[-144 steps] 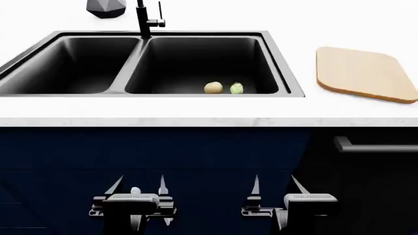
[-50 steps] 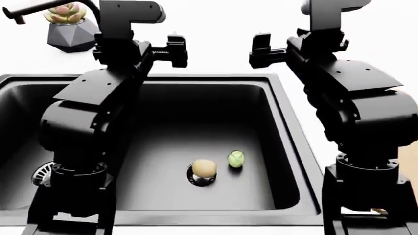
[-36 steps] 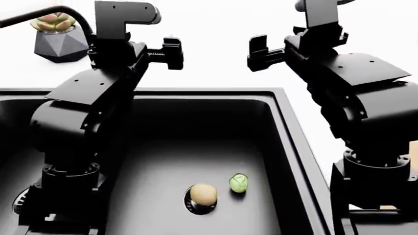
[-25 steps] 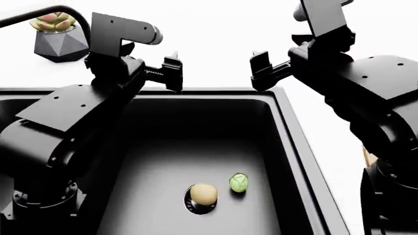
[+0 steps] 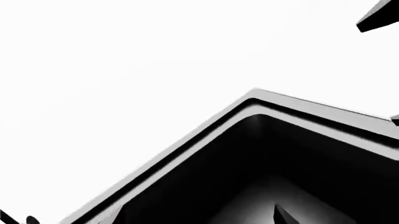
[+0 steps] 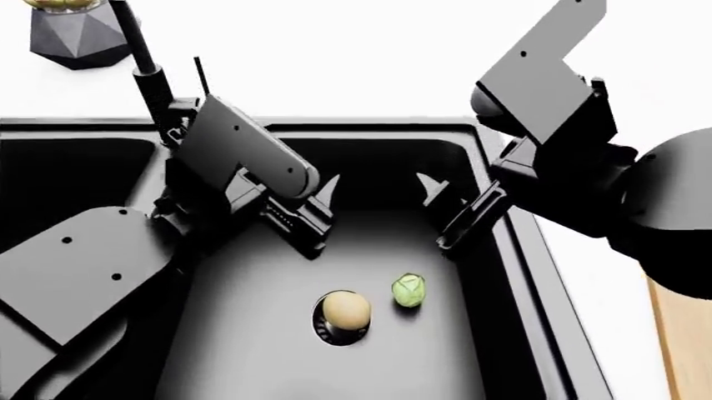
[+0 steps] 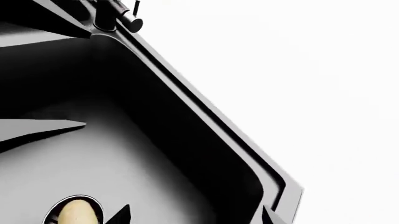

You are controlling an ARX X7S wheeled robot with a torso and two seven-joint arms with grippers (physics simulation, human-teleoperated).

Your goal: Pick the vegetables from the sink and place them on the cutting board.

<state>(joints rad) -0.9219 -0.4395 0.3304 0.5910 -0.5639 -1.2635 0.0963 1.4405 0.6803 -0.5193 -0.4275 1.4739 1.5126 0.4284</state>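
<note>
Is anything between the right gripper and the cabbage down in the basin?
Nothing visible. In the head view the right gripper hangs inside the sink basin, above the cabbage, with only bare basin floor between them. The potato sits apart to the cabbage's left, on the drain, outside that path.

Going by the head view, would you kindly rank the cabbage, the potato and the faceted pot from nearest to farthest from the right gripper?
From the right gripper:
1. Cabbage, on the basin floor just below it.
2. Potato, over the drain, left of the cabbage.
3. Faceted pot, on the counter at the far left corner.
</note>
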